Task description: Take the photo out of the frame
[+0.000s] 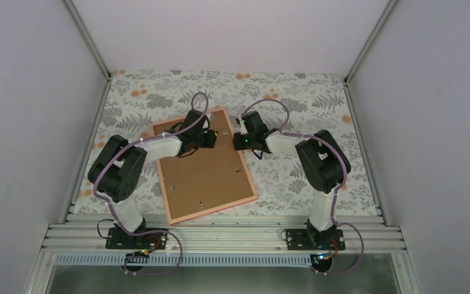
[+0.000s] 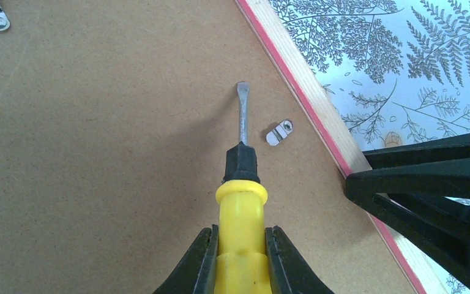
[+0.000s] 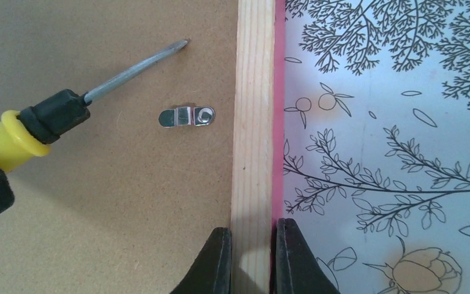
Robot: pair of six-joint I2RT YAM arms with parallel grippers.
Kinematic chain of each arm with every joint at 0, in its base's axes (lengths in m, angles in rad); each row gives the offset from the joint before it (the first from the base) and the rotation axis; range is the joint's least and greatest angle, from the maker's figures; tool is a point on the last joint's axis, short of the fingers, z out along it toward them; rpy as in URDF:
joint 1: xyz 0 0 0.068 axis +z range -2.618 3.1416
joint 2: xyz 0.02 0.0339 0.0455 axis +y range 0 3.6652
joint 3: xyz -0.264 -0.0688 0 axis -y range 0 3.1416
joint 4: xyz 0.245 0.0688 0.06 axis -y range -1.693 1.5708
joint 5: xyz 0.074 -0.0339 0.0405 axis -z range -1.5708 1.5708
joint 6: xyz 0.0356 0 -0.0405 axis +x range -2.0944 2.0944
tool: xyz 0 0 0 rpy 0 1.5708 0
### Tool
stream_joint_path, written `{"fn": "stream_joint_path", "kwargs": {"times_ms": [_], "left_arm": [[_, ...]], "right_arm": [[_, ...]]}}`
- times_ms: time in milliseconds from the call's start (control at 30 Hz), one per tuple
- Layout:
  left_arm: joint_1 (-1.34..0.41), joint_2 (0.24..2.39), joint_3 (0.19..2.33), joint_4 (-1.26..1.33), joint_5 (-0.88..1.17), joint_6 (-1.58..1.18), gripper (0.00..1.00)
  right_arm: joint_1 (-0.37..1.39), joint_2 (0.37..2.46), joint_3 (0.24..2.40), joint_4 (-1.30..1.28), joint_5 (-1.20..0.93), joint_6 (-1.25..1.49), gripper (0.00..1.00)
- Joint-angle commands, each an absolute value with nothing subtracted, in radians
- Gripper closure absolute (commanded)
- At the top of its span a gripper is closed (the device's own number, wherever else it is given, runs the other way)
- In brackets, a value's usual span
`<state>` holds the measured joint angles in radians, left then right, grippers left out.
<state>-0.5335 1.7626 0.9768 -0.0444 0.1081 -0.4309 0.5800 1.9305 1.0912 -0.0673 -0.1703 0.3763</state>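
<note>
Rail of frame (image 3: 254,122) inside right gripper (image 3: 254,236)

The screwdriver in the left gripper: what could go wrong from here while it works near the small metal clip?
1. The screwdriver has its tip over bare backing board beside the clip, not against it; a push may slip and gouge the board.
2. The right gripper pinches only the thin rail of the frame, so a sideways push from the left gripper might twist the frame loose.
</note>
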Motion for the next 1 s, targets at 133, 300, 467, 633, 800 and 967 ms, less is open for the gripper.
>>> {"fn": "stream_joint_path", "kwargs": {"times_ms": [133, 300, 467, 633, 800, 967], "left_arm": [[-0.534, 1.739, 0.941, -0.024, 0.171, -0.42, 0.98], [-0.539, 1.717, 0.925, -0.048, 0.183, -0.402, 0.98], [-0.542, 1.695, 0.905, -0.062, 0.187, -0.392, 0.97], [-0.541, 1.665, 0.894, -0.073, 0.166, -0.391, 0.98], [-0.54, 1.624, 0.892, -0.106, 0.106, -0.401, 0.98], [-0.538, 1.569, 0.864, -0.127, 0.058, -0.415, 0.98]], "right_arm": [[0.584, 1.932, 1.043, -0.172, -0.211, 0.364, 0.95], [0.583, 1.931, 1.044, -0.17, -0.216, 0.365, 0.96], [0.583, 1.93, 1.044, -0.169, -0.215, 0.369, 0.96], [0.583, 1.925, 1.042, -0.167, -0.214, 0.374, 0.95], [0.575, 1.916, 1.039, -0.168, -0.205, 0.393, 0.96], [0.546, 1.886, 1.018, -0.163, -0.178, 0.422, 0.96]]}}
